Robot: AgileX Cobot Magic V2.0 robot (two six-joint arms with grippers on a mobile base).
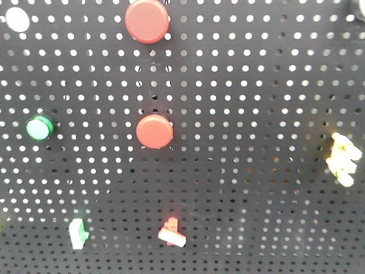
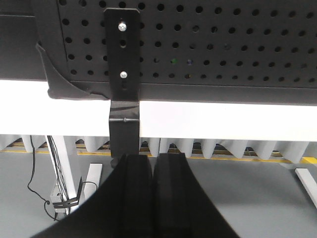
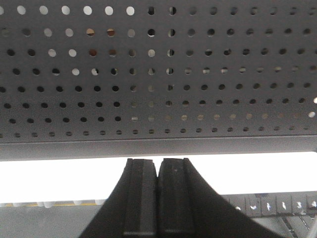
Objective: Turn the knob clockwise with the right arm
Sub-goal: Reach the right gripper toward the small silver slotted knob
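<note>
The right claw (image 3: 157, 198) is narrow: its two dark fingers (image 3: 141, 198) are pressed flat against each other with nothing between them. It points at the bottom edge of the pegboard (image 3: 158, 99), close to it but apart. A bright white strip (image 3: 59, 178) runs under that edge.

The left claw (image 2: 153, 193) is also narrow, fingers together and empty. It sits below the pegboard (image 2: 223, 44) and faces a black bracket (image 2: 124, 74). The bracket is fixed to the pegboard's lower left part with two screws and hangs down over the white table (image 2: 223, 116) edge beneath the pegboard. Under the table are a grey floor (image 2: 247, 198), a white table leg (image 2: 67, 168) and a black cable (image 2: 37, 188).

In the front view the pegboard (image 1: 256, 85) fills the frame. A large red button (image 1: 147, 21) sits at its top edge and a smaller red button (image 1: 154, 131) at its middle. A green button (image 1: 39, 127) is at its left side and a white disc (image 1: 17, 19) in its top left corner. Three small knob-like pieces are mounted on it: a green and white knob (image 1: 77, 233) at the lower left, a red and white knob (image 1: 172, 233) at the lower middle, lying tilted, and a yellow knob (image 1: 342, 160) at the right edge. Which of them is the task's own cannot be told; they are blurred.
</note>
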